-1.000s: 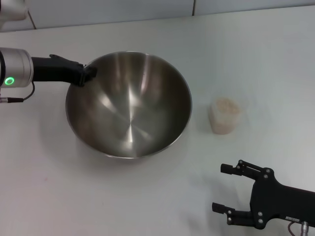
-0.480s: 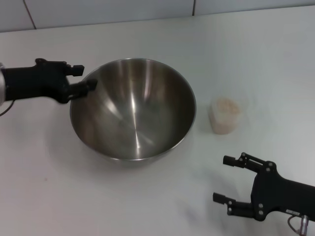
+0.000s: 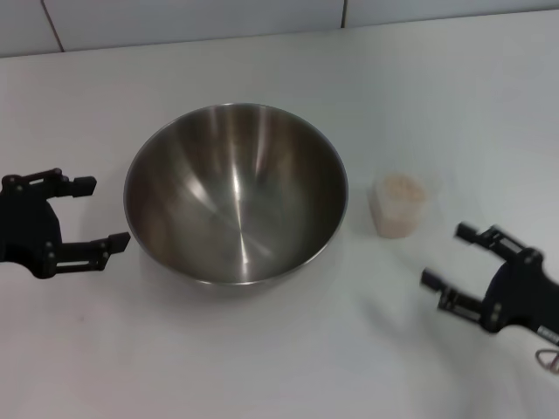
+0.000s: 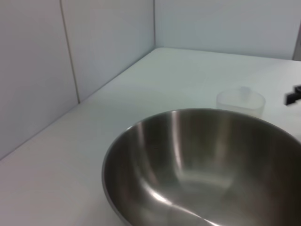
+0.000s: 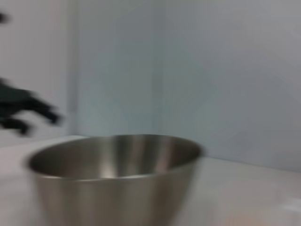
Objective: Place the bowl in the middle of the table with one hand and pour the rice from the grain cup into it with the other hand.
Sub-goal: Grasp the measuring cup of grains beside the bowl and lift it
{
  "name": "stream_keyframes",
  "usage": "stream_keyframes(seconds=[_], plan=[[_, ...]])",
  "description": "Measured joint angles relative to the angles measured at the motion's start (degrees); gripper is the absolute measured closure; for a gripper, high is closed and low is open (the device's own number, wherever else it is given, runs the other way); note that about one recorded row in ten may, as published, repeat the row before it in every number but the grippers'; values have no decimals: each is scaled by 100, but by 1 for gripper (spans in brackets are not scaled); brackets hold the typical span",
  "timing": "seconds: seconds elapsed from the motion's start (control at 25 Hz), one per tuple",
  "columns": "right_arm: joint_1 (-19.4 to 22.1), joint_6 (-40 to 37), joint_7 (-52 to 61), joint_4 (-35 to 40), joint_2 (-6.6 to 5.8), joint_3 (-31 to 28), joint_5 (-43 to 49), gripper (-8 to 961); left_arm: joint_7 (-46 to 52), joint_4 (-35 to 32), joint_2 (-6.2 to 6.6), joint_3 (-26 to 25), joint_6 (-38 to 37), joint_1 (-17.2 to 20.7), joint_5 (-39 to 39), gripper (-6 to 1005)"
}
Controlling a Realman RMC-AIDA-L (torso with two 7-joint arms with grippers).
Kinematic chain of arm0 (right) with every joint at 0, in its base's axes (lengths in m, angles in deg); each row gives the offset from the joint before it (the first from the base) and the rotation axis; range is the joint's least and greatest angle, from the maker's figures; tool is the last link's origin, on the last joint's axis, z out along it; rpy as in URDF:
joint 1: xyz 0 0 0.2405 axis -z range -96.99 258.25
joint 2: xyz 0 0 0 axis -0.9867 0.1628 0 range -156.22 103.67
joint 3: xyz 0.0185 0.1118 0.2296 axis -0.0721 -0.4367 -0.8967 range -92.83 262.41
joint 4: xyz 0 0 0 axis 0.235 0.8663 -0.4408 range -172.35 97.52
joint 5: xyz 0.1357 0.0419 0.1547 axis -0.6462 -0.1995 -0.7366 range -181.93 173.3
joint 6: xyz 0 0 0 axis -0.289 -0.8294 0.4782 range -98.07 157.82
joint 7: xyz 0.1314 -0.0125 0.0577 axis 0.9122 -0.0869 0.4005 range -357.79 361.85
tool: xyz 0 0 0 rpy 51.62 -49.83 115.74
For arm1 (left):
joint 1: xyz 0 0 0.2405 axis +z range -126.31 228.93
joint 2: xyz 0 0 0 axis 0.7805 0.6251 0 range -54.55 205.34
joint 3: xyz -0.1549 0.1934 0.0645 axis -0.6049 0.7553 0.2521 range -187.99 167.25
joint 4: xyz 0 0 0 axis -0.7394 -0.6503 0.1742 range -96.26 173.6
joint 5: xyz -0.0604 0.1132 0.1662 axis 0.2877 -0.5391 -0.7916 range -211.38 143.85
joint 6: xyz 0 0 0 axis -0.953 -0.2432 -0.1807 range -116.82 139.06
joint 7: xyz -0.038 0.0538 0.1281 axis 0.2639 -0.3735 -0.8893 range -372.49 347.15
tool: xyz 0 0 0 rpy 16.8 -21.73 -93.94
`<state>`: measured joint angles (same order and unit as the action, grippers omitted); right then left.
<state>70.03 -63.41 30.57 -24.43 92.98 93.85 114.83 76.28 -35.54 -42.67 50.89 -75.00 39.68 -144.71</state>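
Note:
The steel bowl (image 3: 234, 192) stands upright on the white table (image 3: 262, 358), near its middle. It also shows in the left wrist view (image 4: 207, 165) and the right wrist view (image 5: 113, 179). The clear grain cup (image 3: 400, 204) with rice (image 3: 401, 186) in it stands to the bowl's right, apart from it; it shows behind the bowl in the left wrist view (image 4: 241, 101). My left gripper (image 3: 98, 212) is open and empty, just left of the bowl and clear of its rim. My right gripper (image 3: 449, 257) is open and empty, front right of the cup.
A grey wall (image 3: 192, 17) runs along the table's far edge. The left gripper (image 5: 28, 113) shows beyond the bowl in the right wrist view.
My left gripper has let go of the bowl's rim, opened and drawn back to the left. The bowl has settled flat. My right gripper has moved right and farther from me, nearer the cup.

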Motion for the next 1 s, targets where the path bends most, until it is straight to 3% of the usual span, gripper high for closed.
stream_keyframes(seconds=[0.04, 0.12, 0.24, 0.56, 1.0], plan=[[12, 249, -102, -115, 7, -516, 0, 128, -8, -7, 1, -6, -20, 3, -4, 233], [14, 361, -158, -178, 8, -746, 0, 128, -27, -16, 3, -19, -73, 9, -10, 157], [-64, 906, -271, -411, 12, -1577, 0, 128, -30, -21, 3, -27, -92, 3, -11, 154], [-397, 1594, -572, -690, 20, -1799, 3, 127, -28, 6, -3, -31, -89, -44, -10, 152], [-747, 1939, -999, -953, 28, -2051, 3, 128, 15, 10, -6, -27, -81, -51, -67, 152]])
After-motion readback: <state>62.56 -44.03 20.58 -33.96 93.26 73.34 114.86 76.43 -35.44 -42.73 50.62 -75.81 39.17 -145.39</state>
